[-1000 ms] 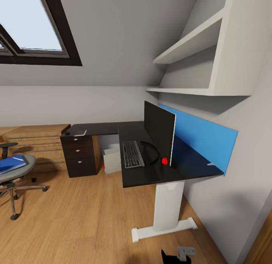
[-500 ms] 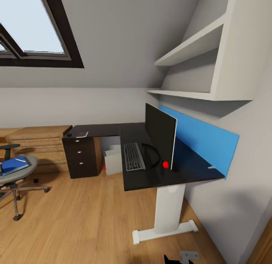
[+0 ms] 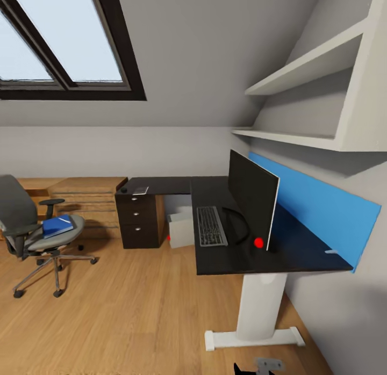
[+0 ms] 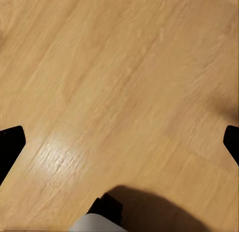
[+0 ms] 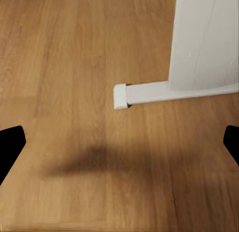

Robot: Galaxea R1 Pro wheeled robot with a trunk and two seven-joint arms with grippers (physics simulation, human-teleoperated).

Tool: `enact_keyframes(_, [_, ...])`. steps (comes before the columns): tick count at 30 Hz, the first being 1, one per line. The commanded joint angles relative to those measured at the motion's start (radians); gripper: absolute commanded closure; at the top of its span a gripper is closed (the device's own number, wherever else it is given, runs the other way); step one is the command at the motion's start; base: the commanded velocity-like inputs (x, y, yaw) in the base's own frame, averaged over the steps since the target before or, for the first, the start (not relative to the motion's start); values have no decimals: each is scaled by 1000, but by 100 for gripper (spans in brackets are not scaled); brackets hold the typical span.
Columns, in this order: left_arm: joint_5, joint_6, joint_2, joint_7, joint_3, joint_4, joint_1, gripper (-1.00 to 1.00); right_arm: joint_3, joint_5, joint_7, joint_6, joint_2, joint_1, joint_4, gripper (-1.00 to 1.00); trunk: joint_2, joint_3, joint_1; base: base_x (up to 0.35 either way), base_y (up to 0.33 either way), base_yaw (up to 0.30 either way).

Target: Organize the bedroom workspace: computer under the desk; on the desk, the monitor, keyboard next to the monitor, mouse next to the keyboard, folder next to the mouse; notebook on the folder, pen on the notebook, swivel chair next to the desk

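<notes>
Both end effectors spread, empty, over floor. Folder (image 3: 57,225) on swivel chair (image 3: 37,230): stiff, light, slick; pinch an overhanging edge.

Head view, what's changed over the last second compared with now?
The whole picture has shifted right, so the camera turned left; nothing itself moved. The swivel chair now shows fully, tall back included, with the folder on its seat. The monitor and keyboard stay on the desk, the computer under it. Both tools hang open over bare floor, holding nothing.
</notes>
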Motion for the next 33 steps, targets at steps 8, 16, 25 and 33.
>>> enact_keyframes(8, [3,-7,-1,5,-6,-2,0,-100,11,-10,-1,-70,17,-1,45,-100,7,1,-4,0,0,279])
enact_keyframes(16, [3,-138,-1,4,-11,61,0,-100,11,-9,-1,-82,39,-1,71,-100,7,-3,-4,4,13,279])
enact_keyframes(25, [3,-154,-1,3,-15,79,0,-100,12,-9,-1,-85,52,-1,91,-100,7,-6,-4,121,240,279])
enact_keyframes(33, [3,-156,-1,3,-15,80,0,-100,11,-8,-1,-86,62,-1,97,-100,7,-10,-4,123,292,278])
